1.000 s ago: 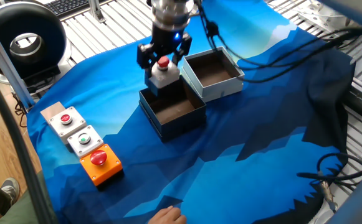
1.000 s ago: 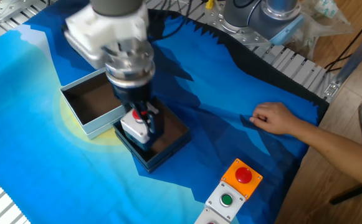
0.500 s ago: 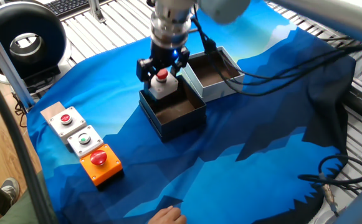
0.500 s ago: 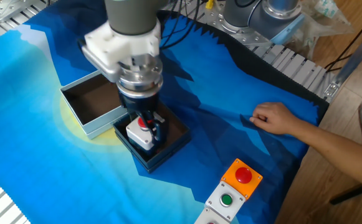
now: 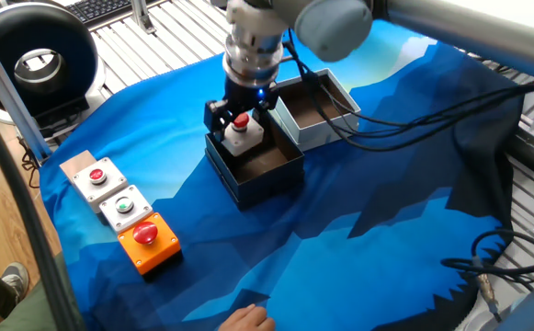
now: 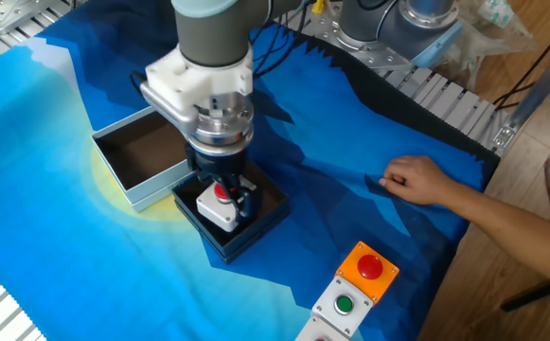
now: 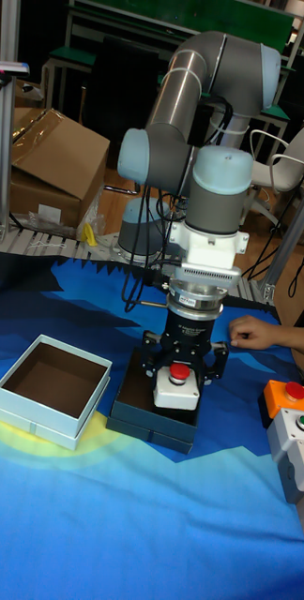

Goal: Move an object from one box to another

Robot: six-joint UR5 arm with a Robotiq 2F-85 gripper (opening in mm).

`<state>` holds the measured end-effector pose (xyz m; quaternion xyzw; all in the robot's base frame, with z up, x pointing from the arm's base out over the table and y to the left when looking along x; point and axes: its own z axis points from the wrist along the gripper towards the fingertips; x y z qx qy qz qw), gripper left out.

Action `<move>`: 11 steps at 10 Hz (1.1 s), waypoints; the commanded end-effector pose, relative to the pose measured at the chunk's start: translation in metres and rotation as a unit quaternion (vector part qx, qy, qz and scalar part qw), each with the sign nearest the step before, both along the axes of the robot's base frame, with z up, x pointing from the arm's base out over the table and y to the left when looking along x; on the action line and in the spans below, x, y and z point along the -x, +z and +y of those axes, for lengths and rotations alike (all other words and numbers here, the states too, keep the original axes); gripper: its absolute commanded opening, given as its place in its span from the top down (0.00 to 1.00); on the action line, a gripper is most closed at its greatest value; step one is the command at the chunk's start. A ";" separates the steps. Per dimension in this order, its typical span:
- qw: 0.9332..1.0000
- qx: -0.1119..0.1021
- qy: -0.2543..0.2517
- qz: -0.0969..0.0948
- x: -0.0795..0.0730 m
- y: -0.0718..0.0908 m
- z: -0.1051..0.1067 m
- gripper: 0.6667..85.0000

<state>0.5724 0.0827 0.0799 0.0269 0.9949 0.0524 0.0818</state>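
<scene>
Hanging at the rim of the navy box [image 6: 260, 220], the white switch box [image 6: 215, 206] is between the opening fingers of the gripper [image 6: 221, 197], pale box [image 6: 138, 189] beside, placing step; next likely release and lift clear.

The switch box [image 6: 218, 206] hangs at the rim of the navy-walled box [image 6: 256, 232], beside the pale-walled box [image 6: 128, 180].

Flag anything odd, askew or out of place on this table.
A person's hand rests on the blue cloth beside the working arm. Otherwise nothing stands out: the claw holds the white switch box over the navy box.
</scene>
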 end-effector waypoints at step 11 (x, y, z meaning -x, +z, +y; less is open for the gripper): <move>0.995 0.017 0.098 0.007 0.016 -0.016 -0.004 0.08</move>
